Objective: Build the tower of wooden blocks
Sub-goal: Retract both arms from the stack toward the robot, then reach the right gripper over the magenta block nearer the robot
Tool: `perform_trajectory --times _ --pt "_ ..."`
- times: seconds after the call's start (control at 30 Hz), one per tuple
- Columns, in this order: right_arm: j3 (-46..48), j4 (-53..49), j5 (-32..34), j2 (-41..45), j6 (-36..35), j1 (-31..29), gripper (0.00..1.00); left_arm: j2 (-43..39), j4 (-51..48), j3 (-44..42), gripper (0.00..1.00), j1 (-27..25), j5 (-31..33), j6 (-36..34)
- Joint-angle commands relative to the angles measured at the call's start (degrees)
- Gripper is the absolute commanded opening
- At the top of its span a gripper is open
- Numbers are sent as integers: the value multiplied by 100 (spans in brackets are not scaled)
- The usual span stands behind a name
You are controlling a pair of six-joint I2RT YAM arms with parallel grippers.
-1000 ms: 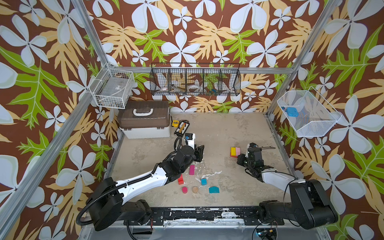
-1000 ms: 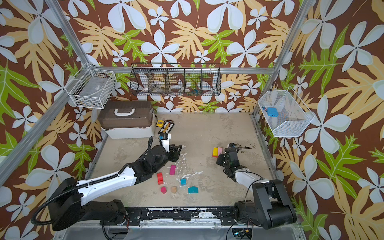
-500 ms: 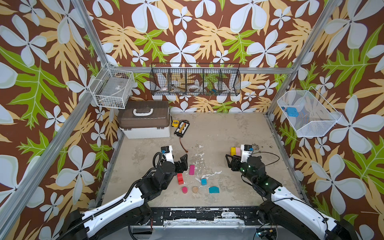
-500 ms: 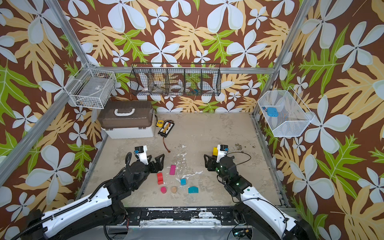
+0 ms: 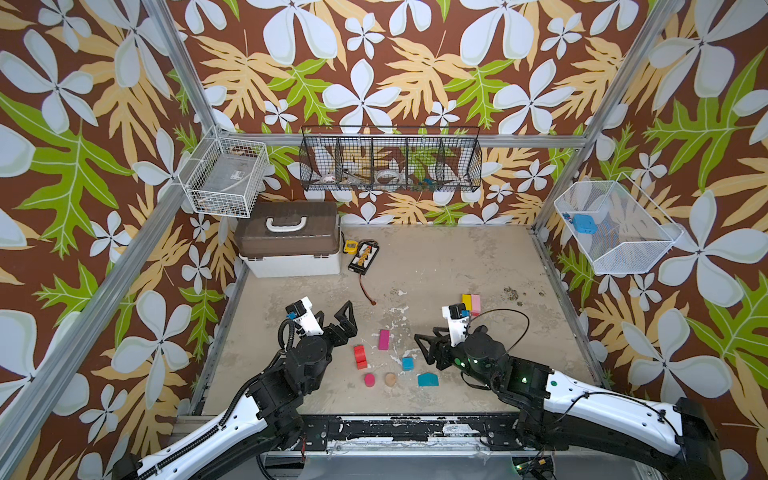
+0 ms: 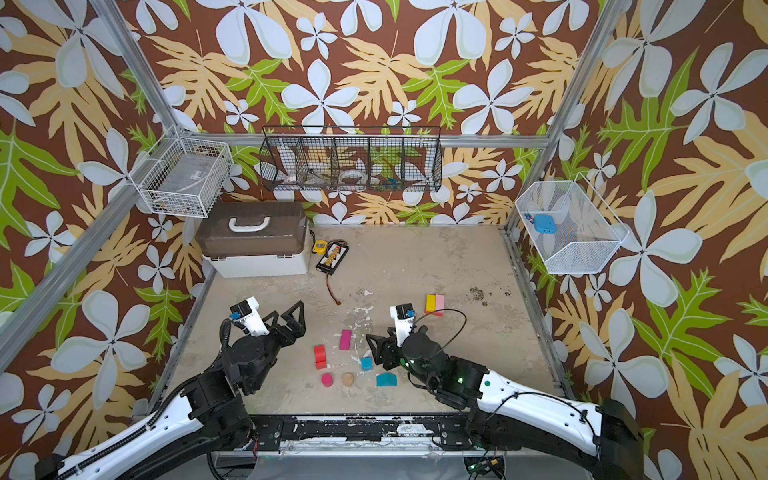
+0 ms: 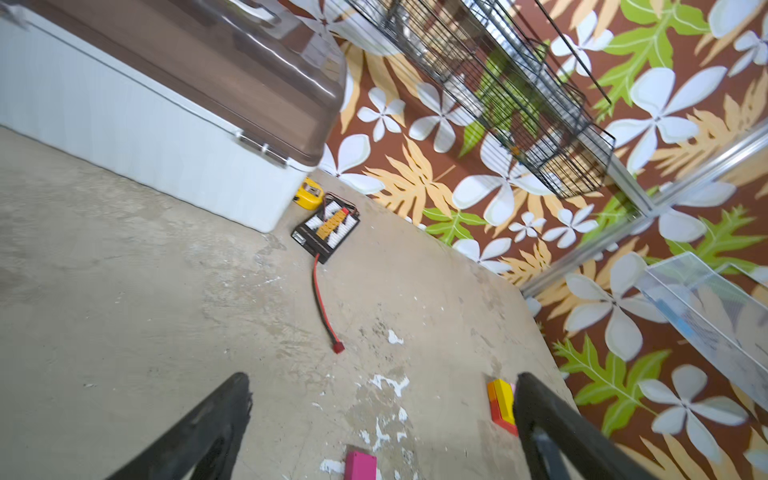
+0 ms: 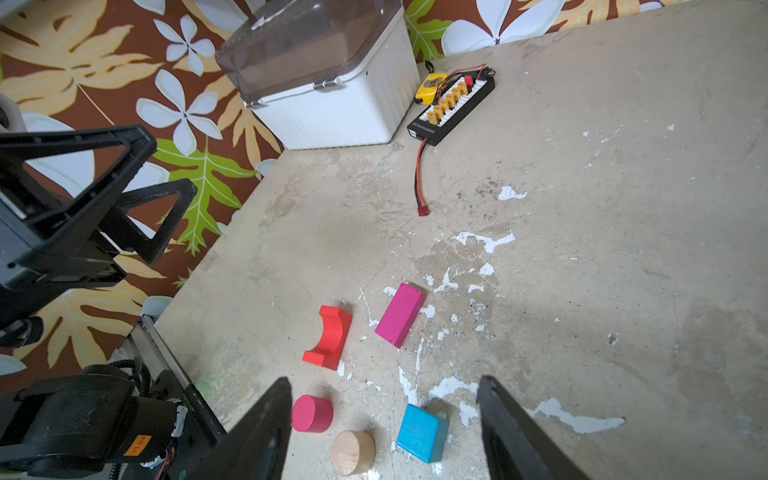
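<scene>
The magenta rectangular wooden brick (image 5: 383, 339) lies flat on the counter (image 5: 436, 266), its long axis pointing toward the back wall. Flanking it, the left end effector (image 5: 333, 312) and the right end effector (image 5: 426, 337) both have their jaws spread apart.

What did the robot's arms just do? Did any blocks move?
The left gripper pulled back toward the robot's base; the right gripper left the yellow and pink block pair for the loose painted wood blocks. Both stand open, empty. No block moved.

Matt painted wood blocks (image 5: 383, 339), rough chipped tabletop (image 5: 436, 266)
</scene>
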State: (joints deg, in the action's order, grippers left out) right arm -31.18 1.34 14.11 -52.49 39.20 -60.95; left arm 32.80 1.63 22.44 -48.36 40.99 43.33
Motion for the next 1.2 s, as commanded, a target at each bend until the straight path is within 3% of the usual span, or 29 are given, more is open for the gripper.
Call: perform_trajectory --times 0.0,0.17,0.4,0.63,0.9,1.07,1.17 --pt "-235 -228 276 -332 -121 -43 74 222 755 68 100 225 289 -39" --pt "-655 -214 561 -1142 -261 -47 85 725 1556 9 93 411 136 -801" --pt "-1643 -339 1011 -2816 -347 -4 93 1276 1981 -64 94 441 130 -1078" --pt "-2614 -739 679 -4179 -323 223 93 1171 1985 -287 100 862 131 -764" --pt "-3585 -1145 156 -5534 -620 295 83 1213 1836 -198 99 1065 26 -688" --pt "-4111 -1537 269 -5930 -622 280 78 1146 1954 -318 100 1065 85 -690" --pt "-4125 -1688 695 -5873 -615 191 78 1217 1953 -270 100 1065 73 -794"
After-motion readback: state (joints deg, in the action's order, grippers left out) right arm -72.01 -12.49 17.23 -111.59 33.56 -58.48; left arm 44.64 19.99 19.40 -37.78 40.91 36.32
